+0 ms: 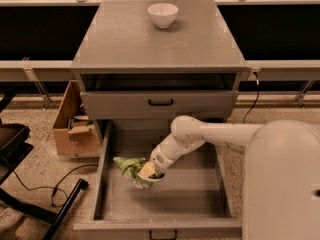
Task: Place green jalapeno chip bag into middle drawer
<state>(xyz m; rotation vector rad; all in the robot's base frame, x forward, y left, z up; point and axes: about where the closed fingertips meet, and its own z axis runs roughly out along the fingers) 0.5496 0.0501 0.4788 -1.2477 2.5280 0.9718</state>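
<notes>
The green jalapeno chip bag (pixel 131 170) is bright green with white patches. It is at my gripper (pixel 149 172), which is opening at its right end, low over the bed of the open middle drawer (pixel 160 194). The bag is over the left part of the bed; I cannot tell if it touches it. My white arm (pixel 200 134) reaches down into the drawer from the right. The drawer's black handle (pixel 163 234) shows at the bottom edge.
A shorter grey drawer front with a black handle (pixel 161 103) sits above. A white bowl (pixel 162 14) stands on the cabinet top (pixel 125 44). A cardboard box (pixel 75 129) is on the floor to the left, with black chair legs (pixel 50 209) and a cable.
</notes>
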